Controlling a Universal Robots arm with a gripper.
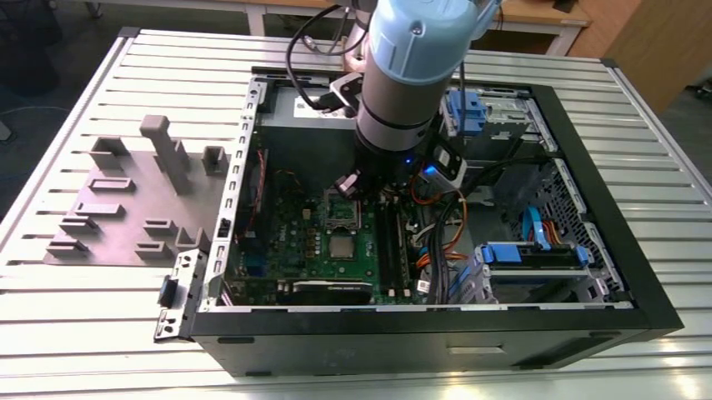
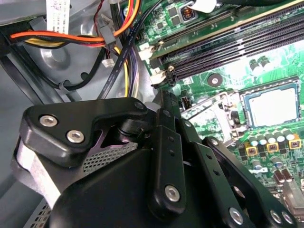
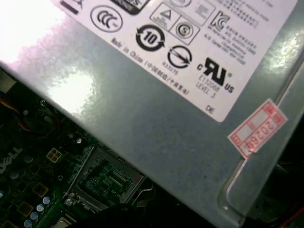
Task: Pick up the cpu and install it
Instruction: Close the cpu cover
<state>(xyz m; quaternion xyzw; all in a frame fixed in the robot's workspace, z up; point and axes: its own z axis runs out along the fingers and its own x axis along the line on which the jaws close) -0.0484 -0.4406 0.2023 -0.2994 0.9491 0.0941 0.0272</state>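
Inside the open computer case (image 1: pixel 445 343), toward its near wall, the cpu (image 1: pixel 343 247) lies flat on the green motherboard (image 1: pixel 292 250), silver top up, with nothing touching it. Just beyond it sits the socket frame (image 1: pixel 339 213) with its dark centre. Farther back, the gripper (image 1: pixel 358 185) hangs over the frame's far edge; it is closed.

White label (image 3: pixel 156 33) of certification marks and red-printed sticker (image 3: pixel 258 127) on the grey metal box (image 3: pixel 142 118)
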